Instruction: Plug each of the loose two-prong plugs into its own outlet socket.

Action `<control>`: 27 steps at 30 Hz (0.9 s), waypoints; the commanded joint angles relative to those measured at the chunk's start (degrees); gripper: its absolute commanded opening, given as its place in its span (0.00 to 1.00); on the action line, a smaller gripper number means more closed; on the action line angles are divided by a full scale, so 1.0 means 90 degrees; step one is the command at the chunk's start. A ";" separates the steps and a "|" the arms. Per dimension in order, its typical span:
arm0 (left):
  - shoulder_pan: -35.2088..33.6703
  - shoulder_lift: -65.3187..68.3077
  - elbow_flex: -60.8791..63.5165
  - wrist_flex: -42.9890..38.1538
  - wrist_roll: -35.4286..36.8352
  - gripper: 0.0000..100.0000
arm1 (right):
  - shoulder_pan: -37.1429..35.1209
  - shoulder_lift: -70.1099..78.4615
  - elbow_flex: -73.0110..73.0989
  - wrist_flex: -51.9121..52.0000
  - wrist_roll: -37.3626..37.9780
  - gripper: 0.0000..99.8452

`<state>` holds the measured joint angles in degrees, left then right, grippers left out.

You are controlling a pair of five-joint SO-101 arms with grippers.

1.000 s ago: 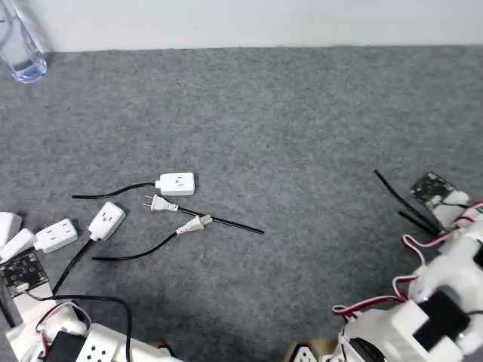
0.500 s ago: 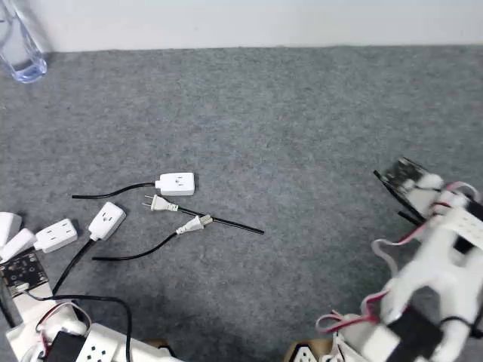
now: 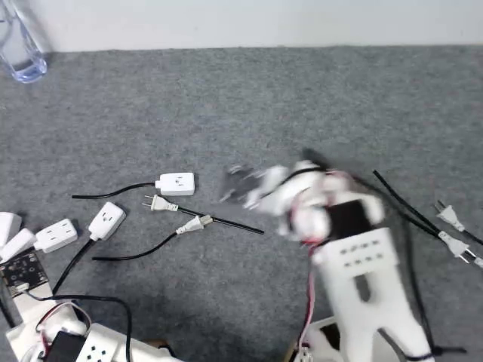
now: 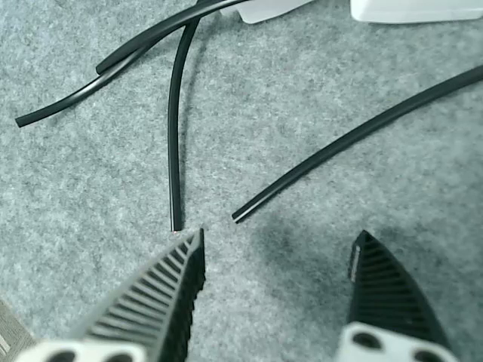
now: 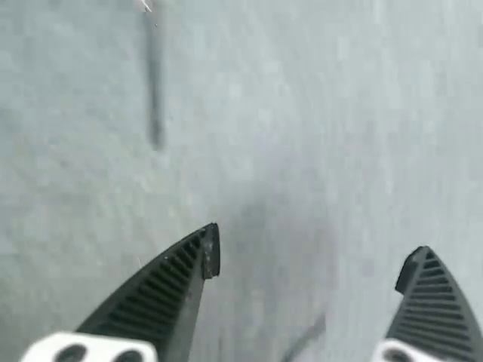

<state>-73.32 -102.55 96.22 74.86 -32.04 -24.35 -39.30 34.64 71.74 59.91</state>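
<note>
Right end effector [image 5: 311, 260] open and empty, near plug [image 3: 195, 223] lying to its left, axis crosswise on desk [image 3: 302, 98]; left end effector [image 4: 278, 249] open, farther off.

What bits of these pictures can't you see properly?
High view: the right arm is blurred, its parts run together.
Right wrist view: a dark cable is blurred; any plug on it cannot be told.
Left wrist view: a white outlet socket is cut off by the picture's edge.
</note>
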 commanded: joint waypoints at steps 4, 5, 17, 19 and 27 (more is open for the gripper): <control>-0.0020 0.0000 -0.0054 -0.0049 0.0000 0.29 | -0.1988 0.0327 -0.0049 -0.1040 -0.0479 0.26; -0.0020 0.0000 -0.0054 -0.0049 0.0000 0.29 | -0.2115 0.0513 -0.0049 -0.1236 -0.0479 0.23; 0.0020 0.0000 -0.0054 -0.0049 0.0000 0.29 | -0.2496 0.3600 -0.0107 -0.3521 -0.0107 0.33; 0.0020 0.0000 -0.0054 -0.0049 0.0000 0.29 | -0.2496 0.4059 -0.0225 -0.3687 0.0078 0.33; 0.0029 0.0000 -0.0054 -0.0049 0.0000 0.29 | -0.2466 0.5592 -0.1289 -0.3326 0.0088 0.33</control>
<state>-73.32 -102.55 96.22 74.86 -32.04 -46.59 8.62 29.01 40.09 60.18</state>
